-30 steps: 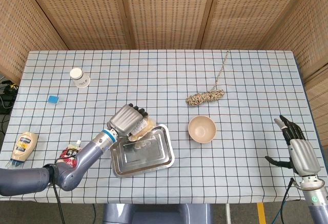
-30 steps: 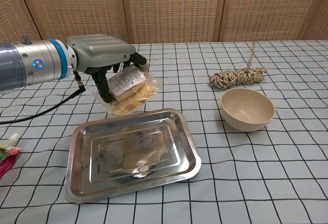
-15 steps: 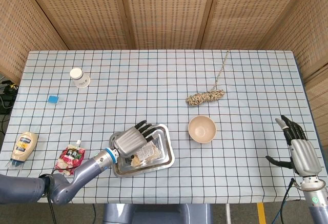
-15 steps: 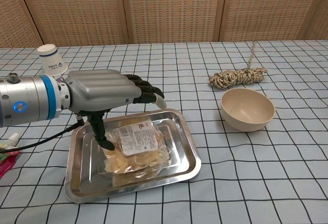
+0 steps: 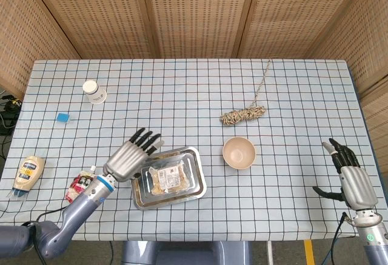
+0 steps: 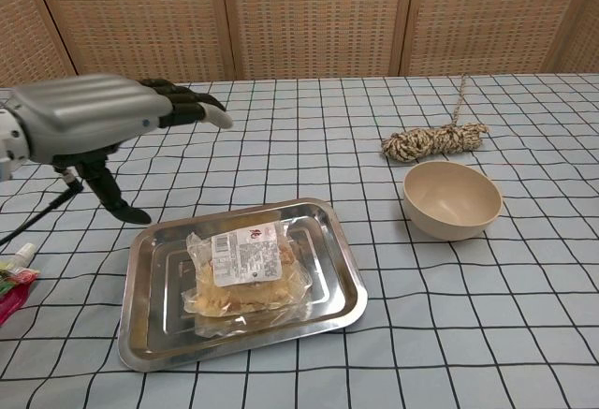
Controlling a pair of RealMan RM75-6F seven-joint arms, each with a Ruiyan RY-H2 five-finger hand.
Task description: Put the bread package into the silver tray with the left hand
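head view first: the left hand point(image 5: 128, 157) hovers off the tray's point(image 5: 195, 191) left edge, fingers spread wide and holding nothing. the bread point(image 5: 167, 177) lies just to the hand's right and a touch nearer the robot, flat inside the tray, apart from the fingers. its long axis runs roughly across the tray's length, left to right with a slight tilt. the right hand point(image 5: 350, 179) sits far off at the table's right edge, fingers apart, empty, so the left is by far the nearer one. judging by this, the placing looks done and what remains is only for the hand to clear away.

chest view now: the left hand point(image 6: 89, 119) hangs above and left of the tray point(image 6: 348, 269), thumb pointing down toward the rim's far left corner, not touching it as far as i can tell. the bread point(image 6: 245, 270) rests below and right of the hand, a clear crinkled wrapper with a white printed label on top and golden pieces showing through. it lies wholly within the tray's rim. the right hand doesn't show here.
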